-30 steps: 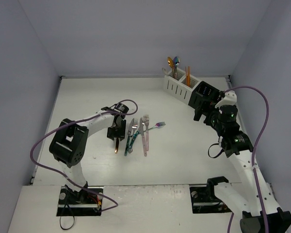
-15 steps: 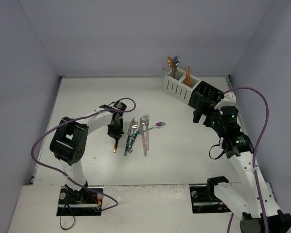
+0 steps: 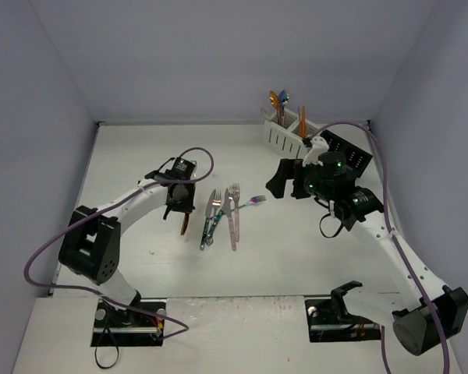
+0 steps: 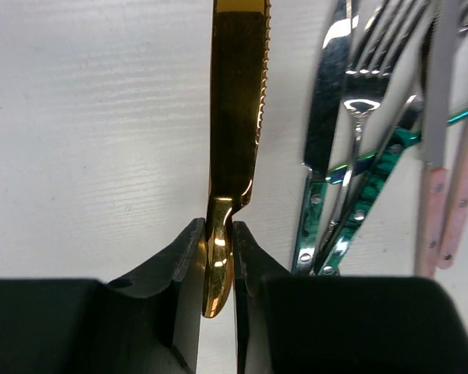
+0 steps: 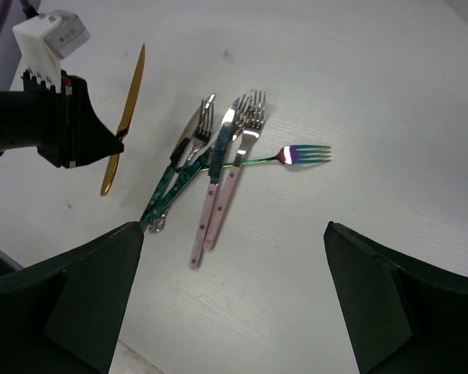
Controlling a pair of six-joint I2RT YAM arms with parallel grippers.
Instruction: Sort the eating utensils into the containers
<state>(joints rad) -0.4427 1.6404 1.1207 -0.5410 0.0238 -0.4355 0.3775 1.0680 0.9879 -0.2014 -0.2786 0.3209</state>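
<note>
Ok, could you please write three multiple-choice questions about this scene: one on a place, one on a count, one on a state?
1. Seen from above, where is the gold serrated metal knife relative to the pile of mixed metal forks and knives?
A) left of it
B) right of it
C) on top of it

2. How many pink-handled utensils lie in that pile?
A) none
B) two
C) five

3. What is the state of the right gripper?
A) shut on a fork
B) shut on a spoon
C) open and empty

Answers:
1 A, the left gripper pinches the knife to the left of the pile.
2 B, two pink handles lie side by side.
3 C, it is spread wide with nothing in it.
</note>
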